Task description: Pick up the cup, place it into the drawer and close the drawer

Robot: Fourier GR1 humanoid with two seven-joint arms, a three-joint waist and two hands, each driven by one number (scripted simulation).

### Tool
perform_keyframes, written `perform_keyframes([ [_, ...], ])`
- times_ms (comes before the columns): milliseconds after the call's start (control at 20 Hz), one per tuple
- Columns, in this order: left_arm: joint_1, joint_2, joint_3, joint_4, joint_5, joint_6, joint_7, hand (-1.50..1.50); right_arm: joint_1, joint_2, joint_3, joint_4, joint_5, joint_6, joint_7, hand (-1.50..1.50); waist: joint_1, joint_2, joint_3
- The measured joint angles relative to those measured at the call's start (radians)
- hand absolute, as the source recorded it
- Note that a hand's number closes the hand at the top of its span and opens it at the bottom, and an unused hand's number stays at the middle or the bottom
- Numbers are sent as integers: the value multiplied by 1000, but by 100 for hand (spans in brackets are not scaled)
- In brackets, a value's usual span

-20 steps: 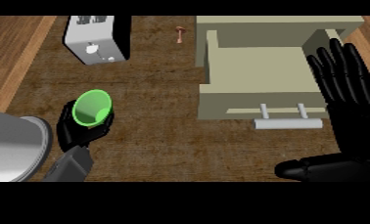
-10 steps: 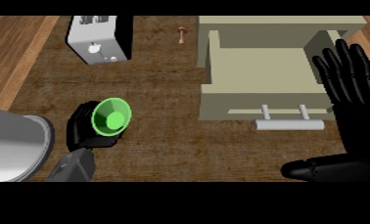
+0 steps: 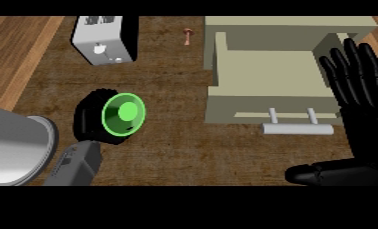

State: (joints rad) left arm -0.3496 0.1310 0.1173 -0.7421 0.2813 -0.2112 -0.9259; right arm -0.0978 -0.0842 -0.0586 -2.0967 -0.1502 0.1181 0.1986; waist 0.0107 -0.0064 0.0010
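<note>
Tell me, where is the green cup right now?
In the head view the green cup sits at the left, held in the left hand, below the toaster and left of the open drawer.

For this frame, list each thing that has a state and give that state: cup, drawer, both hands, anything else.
Cup: held in the left robot hand, mouth facing the camera, not in the drawer.
Drawer: pulled open, nothing visible inside.
Left robot hand: curled round the cup.
Right robot hand: open, fingers straight, beside the drawer.
Toaster: upright on the counter, no bread visible.
</note>
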Motion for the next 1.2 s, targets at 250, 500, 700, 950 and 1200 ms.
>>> perform_keyframes([
  [250,27,-14,-60,-253,19,5,169,150,25,-2,-6,-6,-8,9,-6,-150,1,0,0],
  [500,23,-47,-103,-501,49,78,373,150,2,3,4,11,12,-1,-8,-150,-1,1,0],
  [700,-31,-78,-129,-617,45,159,501,150,-6,-11,-18,13,-12,9,-1,-150,-7,3,0],
  [950,-150,-104,-150,-670,10,261,629,150,30,-7,-13,-1,-4,20,-27,-150,-13,5,-1],
  [1200,-292,-110,-142,-625,-18,324,699,150,29,-15,-37,24,-22,36,-49,-150,-17,6,-1],
])
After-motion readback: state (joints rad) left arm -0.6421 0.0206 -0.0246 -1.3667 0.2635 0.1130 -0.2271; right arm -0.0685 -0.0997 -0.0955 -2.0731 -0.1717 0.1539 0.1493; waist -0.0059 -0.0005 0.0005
